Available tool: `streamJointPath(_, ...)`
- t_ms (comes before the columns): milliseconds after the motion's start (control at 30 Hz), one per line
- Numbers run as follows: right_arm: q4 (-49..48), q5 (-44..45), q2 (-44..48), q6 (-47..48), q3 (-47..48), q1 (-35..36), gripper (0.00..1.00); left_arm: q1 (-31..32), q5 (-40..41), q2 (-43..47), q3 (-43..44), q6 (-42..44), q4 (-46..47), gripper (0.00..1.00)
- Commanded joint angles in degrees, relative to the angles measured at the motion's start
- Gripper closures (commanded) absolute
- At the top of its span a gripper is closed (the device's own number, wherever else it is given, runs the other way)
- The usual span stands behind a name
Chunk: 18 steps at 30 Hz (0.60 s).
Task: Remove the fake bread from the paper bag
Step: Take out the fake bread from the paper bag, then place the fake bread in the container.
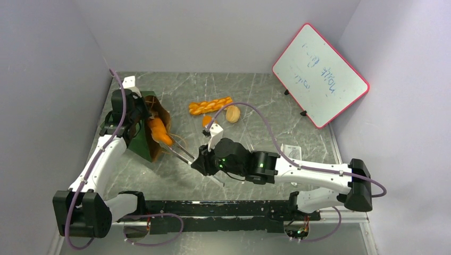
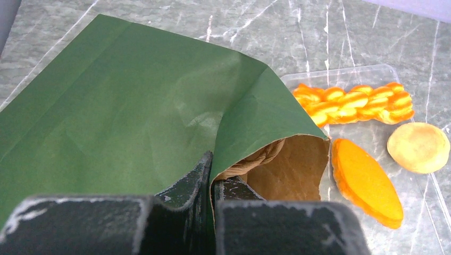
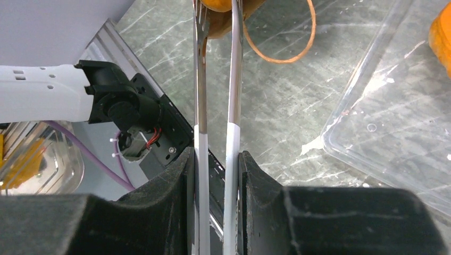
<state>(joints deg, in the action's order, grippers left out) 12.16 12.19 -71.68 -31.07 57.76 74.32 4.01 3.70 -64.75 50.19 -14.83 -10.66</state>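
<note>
My right end effector is squeezed on the metal tongs, whose tips pinch an orange roll at the mouth of the paper bag; my left end effector, clamped tight on the bag's rim, steadies it; beyond, a braided loaf and pale bun lie out

Top cam: high and behind, looking down on table. Left wrist cam: tight behind left claw, bag and braid ahead, both shared with top. Right wrist cam: tight behind right claw, looking along tongs.
</note>
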Motion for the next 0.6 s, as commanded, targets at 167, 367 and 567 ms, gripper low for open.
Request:
streamJointPath(167, 2.30, 3.08, 6.68, -1.27, 1.98, -0.14, 1.00, -3.22, -2.48, -1.54, 1.21, -1.55, 0.41, 0.93)
streamJointPath(367, 5.14, 10.63, 10.13, -0.19, 2.15, -0.14, 1.00, -4.22, -3.41, -1.56, 0.42, -1.91, 0.89, 0.93)
streamJointPath(567, 5.03, 19.45, 12.68, 0.32, 0.08, -1.16, 1.00, -4.70, -5.02, -1.18, -0.45, -2.18, 1.26, 0.93)
